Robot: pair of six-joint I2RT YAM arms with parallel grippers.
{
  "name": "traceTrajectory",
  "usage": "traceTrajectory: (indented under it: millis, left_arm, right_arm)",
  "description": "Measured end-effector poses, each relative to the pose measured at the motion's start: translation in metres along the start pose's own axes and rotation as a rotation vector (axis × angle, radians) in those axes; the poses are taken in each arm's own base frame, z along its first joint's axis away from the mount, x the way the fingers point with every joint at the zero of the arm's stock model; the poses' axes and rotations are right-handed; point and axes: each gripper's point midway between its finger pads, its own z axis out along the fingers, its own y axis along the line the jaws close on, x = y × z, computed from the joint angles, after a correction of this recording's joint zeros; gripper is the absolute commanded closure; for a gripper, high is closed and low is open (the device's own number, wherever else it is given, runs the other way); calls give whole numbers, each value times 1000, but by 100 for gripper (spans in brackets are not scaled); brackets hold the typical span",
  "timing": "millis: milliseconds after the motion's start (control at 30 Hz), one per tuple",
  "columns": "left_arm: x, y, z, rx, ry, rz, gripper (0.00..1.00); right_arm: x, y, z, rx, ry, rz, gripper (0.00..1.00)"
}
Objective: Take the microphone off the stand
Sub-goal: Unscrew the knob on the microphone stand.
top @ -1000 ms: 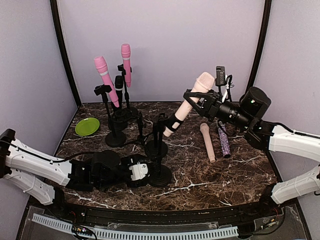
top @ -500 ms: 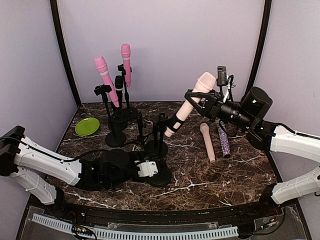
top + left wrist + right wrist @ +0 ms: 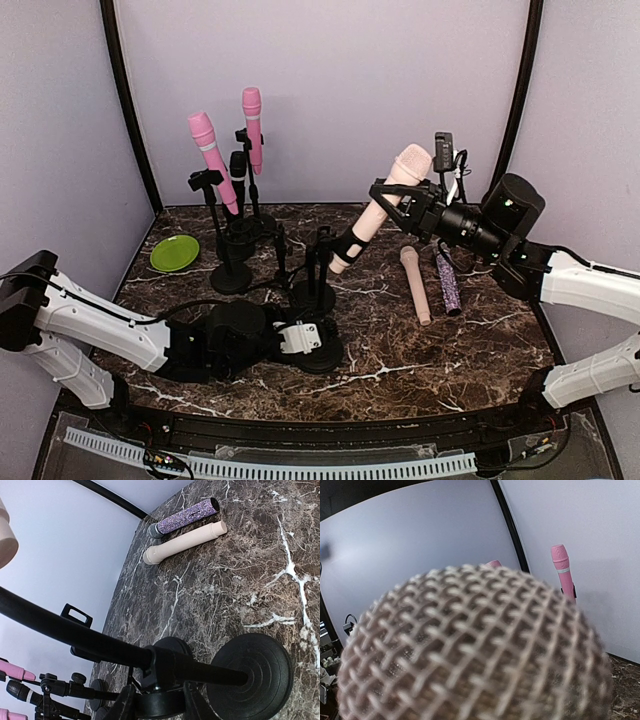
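At the far left a green plate (image 3: 175, 252) lies on the marble table (image 3: 490, 345). Behind it a pale pink microphone (image 3: 205, 140) and a deeper pink microphone (image 3: 251, 110) rise on their own stands near the back wall.

My left gripper (image 3: 300, 337) lies low at the near middle, narrowed to either side of the stand (image 3: 325, 355) just above its round base. I cannot tell whether it presses. A second stand base (image 3: 312, 297) sits just beyond.

The cream microphone (image 3: 408, 163) leans up to the right from the stand's clip. My right gripper (image 3: 393, 203) is clamped round its body under the mesh head.

Below it a loose beige microphone (image 3: 414, 285) and a purple glitter microphone (image 3: 447, 280) lie side by side. Open marble runs to the near right edge.
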Motion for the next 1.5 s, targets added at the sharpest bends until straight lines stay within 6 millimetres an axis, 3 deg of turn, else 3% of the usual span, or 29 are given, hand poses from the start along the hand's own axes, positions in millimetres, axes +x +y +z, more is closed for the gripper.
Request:
traceTrajectory:
  millis: [200, 467, 1000, 1133, 1333, 1500]
  left_arm:
    - [1, 1, 1, -4, 10, -19, 81]
    - [4, 4, 3, 56, -4, -140, 88]
    - [5, -2, -6, 319, -84, -643, 89]
    - [5, -3, -7, 354, -91, -712, 83]
    - [3, -3, -12, 381, -93, -676, 48]
    - [-4, 4, -19, 378, -108, -590, 35]
  right_arm:
    - [0, 0, 0, 0, 0, 0, 75]
    - [0, 0, 0, 1, 0, 0, 75]
    - [3, 0, 2, -9, 5, 1, 75]
    - [4, 1, 3, -18, 9, 2, 75]
    - [4, 2, 3, -25, 11, 8, 75]
    - [3, 3, 3, -28, 10, 8, 75]
